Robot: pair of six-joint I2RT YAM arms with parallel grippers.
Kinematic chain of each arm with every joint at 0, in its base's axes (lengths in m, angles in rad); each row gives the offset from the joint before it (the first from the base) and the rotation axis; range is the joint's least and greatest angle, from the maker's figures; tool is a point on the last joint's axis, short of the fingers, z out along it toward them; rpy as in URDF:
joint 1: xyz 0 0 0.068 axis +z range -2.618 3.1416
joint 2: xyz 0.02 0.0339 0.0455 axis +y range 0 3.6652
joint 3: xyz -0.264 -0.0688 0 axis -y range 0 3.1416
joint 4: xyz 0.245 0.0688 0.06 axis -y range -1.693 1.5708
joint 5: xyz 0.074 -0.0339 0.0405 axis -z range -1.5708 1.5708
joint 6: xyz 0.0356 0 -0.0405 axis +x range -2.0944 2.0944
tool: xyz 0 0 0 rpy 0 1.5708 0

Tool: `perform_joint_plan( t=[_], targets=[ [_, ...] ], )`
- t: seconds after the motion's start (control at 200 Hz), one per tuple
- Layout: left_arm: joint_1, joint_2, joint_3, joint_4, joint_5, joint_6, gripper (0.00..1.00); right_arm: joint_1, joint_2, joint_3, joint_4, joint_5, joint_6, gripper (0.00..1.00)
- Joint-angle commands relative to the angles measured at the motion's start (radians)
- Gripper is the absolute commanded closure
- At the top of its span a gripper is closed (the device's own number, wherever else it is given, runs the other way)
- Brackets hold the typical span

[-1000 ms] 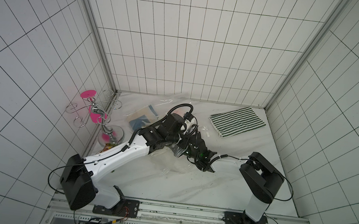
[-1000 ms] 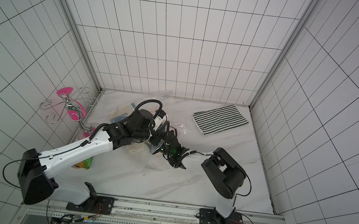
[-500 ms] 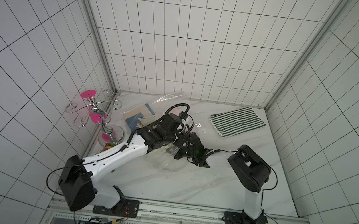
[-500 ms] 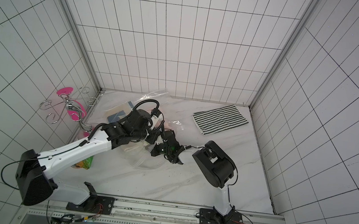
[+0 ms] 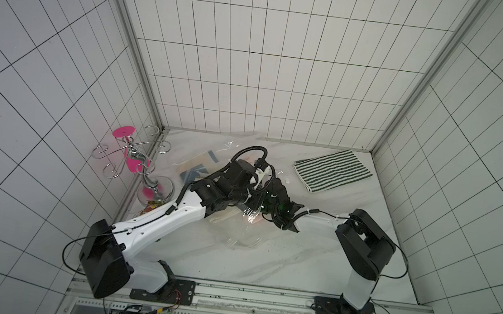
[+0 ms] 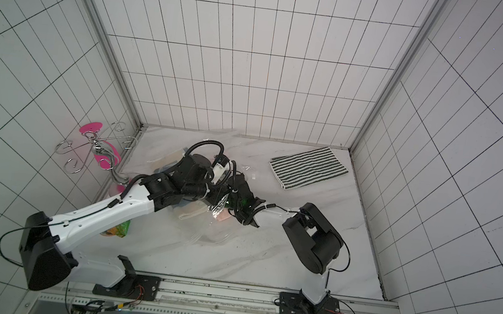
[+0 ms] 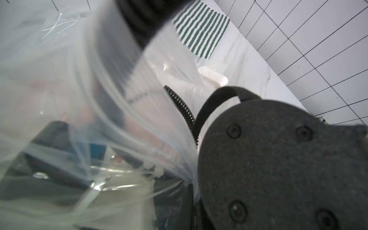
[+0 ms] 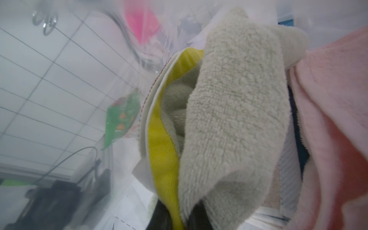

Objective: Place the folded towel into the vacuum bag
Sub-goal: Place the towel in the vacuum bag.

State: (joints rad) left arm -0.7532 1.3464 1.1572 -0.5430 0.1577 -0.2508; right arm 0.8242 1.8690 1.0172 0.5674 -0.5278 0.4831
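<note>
Right jaws pinching towel [image 8: 235,119], inside vacuum bag [image 5: 234,242]

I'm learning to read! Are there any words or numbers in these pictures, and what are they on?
No text here can be read.
White tag: dark marks, too small to read.
Green packet: orange marks, too blurred to read.
Vacuum bag: blue print, no letters that can be made out.
</note>
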Motion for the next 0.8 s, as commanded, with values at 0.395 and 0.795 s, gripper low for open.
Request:
perform_joint_plan(
  t=[0.395, 0.795],
  targets=[
    [-0.045, -0.018, -0.014, 0.089, 0.189, 0.003, 1.0, 0.031, 0.043, 0.132, -0.197, -0.06, -0.056, 1.0],
    [-0.04, -0.044, -0.021, 0.077, 0.18, 0.012, 1.0, 0.017, 0.167, 0.099, -0.122, -0.155, 0.081, 0.43]
  ],
)
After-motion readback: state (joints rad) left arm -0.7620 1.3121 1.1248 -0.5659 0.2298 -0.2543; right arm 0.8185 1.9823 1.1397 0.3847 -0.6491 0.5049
